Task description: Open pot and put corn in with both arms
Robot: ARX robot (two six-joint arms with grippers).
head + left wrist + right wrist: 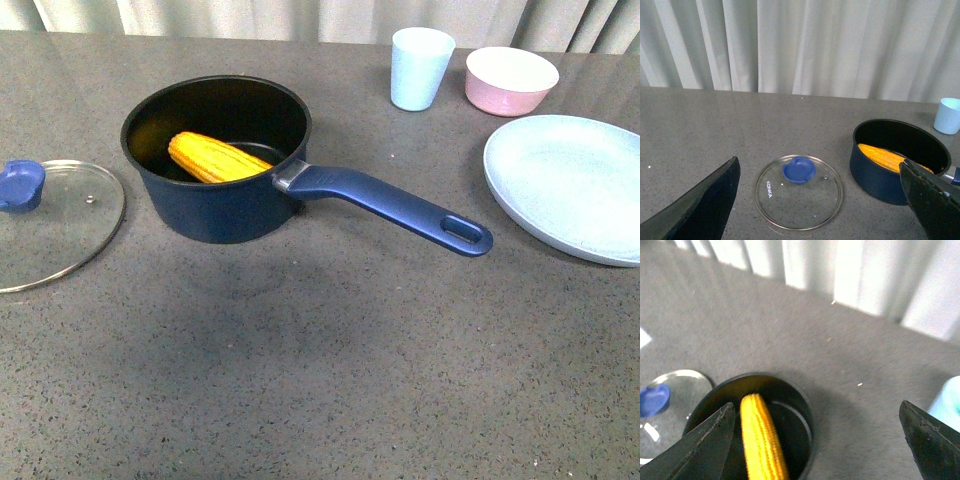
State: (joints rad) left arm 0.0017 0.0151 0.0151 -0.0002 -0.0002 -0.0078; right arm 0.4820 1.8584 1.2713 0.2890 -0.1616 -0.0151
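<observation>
The navy pot stands open on the grey table, its long blue handle pointing right. The yellow corn lies slanted inside it, one end resting against the wall. The glass lid with its blue knob lies flat on the table left of the pot. Neither arm shows in the front view. My left gripper hangs open above the lid, with the pot to one side. High over the pot and corn, my right gripper is open and holds nothing.
A pale blue cup and a pink bowl stand at the back right. A large pale blue plate lies at the right edge. White curtains run behind the table's far edge.
</observation>
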